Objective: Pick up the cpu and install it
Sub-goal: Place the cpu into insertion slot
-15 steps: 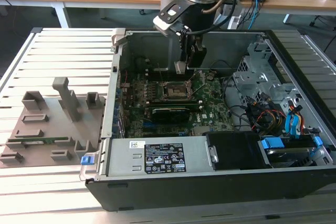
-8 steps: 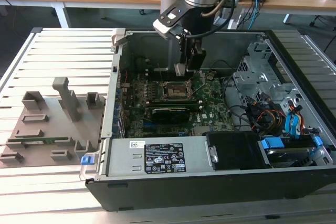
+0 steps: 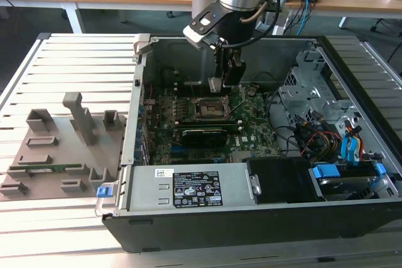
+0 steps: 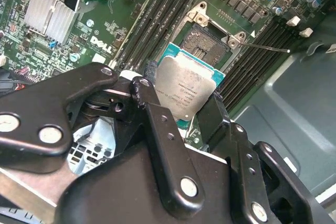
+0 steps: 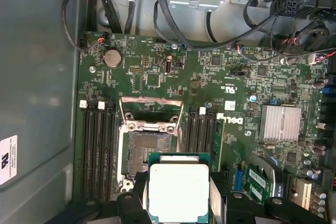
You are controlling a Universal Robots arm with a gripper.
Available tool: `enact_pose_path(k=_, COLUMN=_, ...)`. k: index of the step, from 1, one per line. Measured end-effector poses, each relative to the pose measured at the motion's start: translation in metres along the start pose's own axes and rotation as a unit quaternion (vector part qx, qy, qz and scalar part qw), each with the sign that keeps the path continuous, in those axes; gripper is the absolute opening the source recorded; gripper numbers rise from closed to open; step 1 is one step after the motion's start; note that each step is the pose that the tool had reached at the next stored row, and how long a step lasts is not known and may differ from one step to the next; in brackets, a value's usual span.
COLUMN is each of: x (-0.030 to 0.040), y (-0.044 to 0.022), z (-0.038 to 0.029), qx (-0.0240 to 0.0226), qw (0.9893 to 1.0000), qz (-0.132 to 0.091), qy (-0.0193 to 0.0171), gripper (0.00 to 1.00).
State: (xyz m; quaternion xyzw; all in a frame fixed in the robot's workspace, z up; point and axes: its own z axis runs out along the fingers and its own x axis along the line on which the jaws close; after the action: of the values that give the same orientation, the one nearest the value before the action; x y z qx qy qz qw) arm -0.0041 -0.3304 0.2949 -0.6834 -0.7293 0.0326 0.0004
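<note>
Metal: dull silvery lid on the cpu, square and flat, thin teal-green rim around it; faint print on the lid, left unread.
Place of cpu: pinched by its edges in the gripper, carried in the air above the board, near the socket but not in it; seen from above in the first wrist view, overlapping the socket's near edge.
Grip: clenched on the cpu, black fingers pressing two opposite edges.
Step in hand: pick-up judged done; carry toward the socket under way, install not yet done.
Next move calls for: squaring the cpu to the socket's outline, centring over the opening, a level descent; bent pins the likely risk of a tilted or offset drop.
Socket: dark square well, fine pin field inside, bright metal frame and bracket swung open around it.
Board: green motherboard, dense with small parts; long black memory slots on either side of the socket; ribbed silver heatsink; round coin cell.
Case: grey sheet-metal case, lying open on its side, black cables looped along one wall.
Arm: in the exterior view, gripper hanging over the middle of the board.
</note>
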Motion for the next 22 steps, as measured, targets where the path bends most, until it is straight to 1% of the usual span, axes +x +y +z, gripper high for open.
enact_pose_path(k=22, x=0.0006, y=0.0006, z=0.0133, qx=0.0, qw=1.0, qz=0.0, qy=0.0, gripper=0.55)
